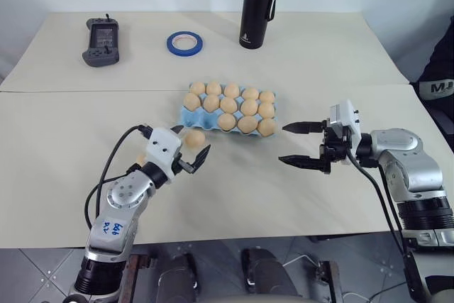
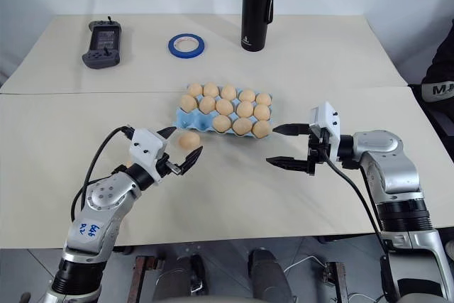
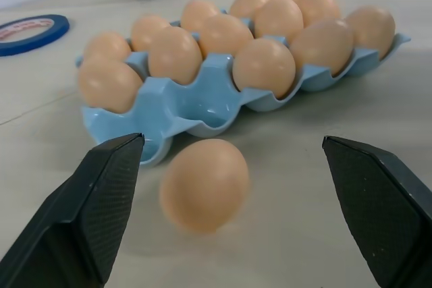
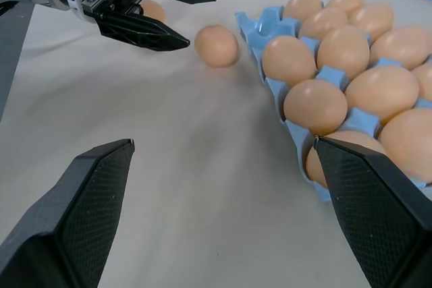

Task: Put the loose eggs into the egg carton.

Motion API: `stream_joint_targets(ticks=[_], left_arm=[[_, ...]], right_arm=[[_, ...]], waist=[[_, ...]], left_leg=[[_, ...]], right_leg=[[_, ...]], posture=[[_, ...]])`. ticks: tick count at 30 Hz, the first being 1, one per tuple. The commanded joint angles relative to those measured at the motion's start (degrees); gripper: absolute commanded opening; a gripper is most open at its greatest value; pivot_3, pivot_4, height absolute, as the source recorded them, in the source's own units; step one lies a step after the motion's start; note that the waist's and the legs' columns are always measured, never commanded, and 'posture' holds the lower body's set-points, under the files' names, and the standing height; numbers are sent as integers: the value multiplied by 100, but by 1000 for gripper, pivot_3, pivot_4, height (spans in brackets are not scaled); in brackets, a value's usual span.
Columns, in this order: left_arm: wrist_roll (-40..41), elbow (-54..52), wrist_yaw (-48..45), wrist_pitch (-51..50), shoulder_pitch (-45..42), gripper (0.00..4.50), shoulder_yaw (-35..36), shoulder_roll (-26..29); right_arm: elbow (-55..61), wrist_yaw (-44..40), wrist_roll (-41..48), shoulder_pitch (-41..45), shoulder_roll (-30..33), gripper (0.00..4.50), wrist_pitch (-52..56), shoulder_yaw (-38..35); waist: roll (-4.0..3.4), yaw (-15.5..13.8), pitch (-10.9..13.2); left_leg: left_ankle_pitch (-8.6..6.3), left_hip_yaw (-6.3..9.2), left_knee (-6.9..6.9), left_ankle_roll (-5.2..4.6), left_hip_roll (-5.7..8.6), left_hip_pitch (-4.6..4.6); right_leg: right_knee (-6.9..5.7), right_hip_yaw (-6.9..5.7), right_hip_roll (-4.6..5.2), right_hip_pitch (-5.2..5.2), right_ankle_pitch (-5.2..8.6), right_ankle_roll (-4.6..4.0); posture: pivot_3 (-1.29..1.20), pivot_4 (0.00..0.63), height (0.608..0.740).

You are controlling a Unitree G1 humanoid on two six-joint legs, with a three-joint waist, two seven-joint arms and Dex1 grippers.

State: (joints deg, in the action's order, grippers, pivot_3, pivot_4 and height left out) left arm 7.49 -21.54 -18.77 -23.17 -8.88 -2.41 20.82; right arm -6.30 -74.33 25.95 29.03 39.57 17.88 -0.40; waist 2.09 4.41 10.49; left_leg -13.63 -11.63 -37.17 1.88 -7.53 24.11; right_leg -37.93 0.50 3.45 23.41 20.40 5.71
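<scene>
Your left gripper (image 2: pixel 180 151) hangs wide open and empty, its tips just short of a loose egg (image 2: pixel 188 140) lying on the table (image 2: pixel 234 196) beside the egg carton's (image 2: pixel 181 113) near-left corner. Right of the carton, your right gripper (image 2: pixel 280 145) is also spread wide, holding nothing.

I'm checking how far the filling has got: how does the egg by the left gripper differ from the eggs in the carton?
The loose egg lies on the bare table, just outside the egg carton; the carton eggs each sit in a cup. The loose egg lies between the open left gripper fingers, ungripped; no gripper is at the carton eggs. All look the same tan-orange.
</scene>
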Motion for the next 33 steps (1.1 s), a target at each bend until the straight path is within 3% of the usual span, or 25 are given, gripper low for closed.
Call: stream_joint_targets(ticks=[1, 13, 16, 22, 24, 33], left_arm=[[-115, 49, 44, 10, -135, 4500, -103, -85], [-304, 593, 177, -690, -600, 4500, -265, -331], [-292, 661, 129, -856, -658, 3982, -322, -341], [-316, 677, 155, -809, -689, 2019, -306, -358], [-335, 668, 152, -642, -693, 1610, -277, -344], [-338, 247, -133, 403, -728, 1451, -324, -329]], right_arm=[[228, 49, 119, 2, 50, 4467, 11, -182], [190, 207, 41, 15, 55, 4467, -41, -161], [170, 256, 12, 22, 53, 4500, -78, -160], [154, 306, -4, 16, 62, 4500, -107, -163], [146, 322, -14, 16, 65, 4500, -113, -166], [197, 372, -18, -70, 82, 4500, -133, -209]], waist=[[0, 0, 0], [0, -45, 0], [0, -84, 0], [0, -135, 0], [0, -137, 0], [0, -140, 0]], left_leg=[[0, 0, 0, 0, 0, 0], [2, 0, -1, 0, 1, 0], [2, 0, -1, 0, 1, 0], [2, 0, -2, 0, 1, 0], [2, 0, -2, 0, 2, 0], [2, 0, 0, 0, 2, 1]], right_leg=[[0, 0, 0, 0, 0, 0], [-2, -1, 0, 0, -1, 3], [-2, -1, 0, 1, -2, 3], [-1, -1, 1, 1, -2, 3], [-2, -1, 1, 1, -2, 3], [-1, -1, 1, 0, -2, 3]], posture=[[0, 150, 740], [0, 150, 740], [0, 150, 740], [0, 150, 740], [0, 150, 740], [0, 150, 740]])
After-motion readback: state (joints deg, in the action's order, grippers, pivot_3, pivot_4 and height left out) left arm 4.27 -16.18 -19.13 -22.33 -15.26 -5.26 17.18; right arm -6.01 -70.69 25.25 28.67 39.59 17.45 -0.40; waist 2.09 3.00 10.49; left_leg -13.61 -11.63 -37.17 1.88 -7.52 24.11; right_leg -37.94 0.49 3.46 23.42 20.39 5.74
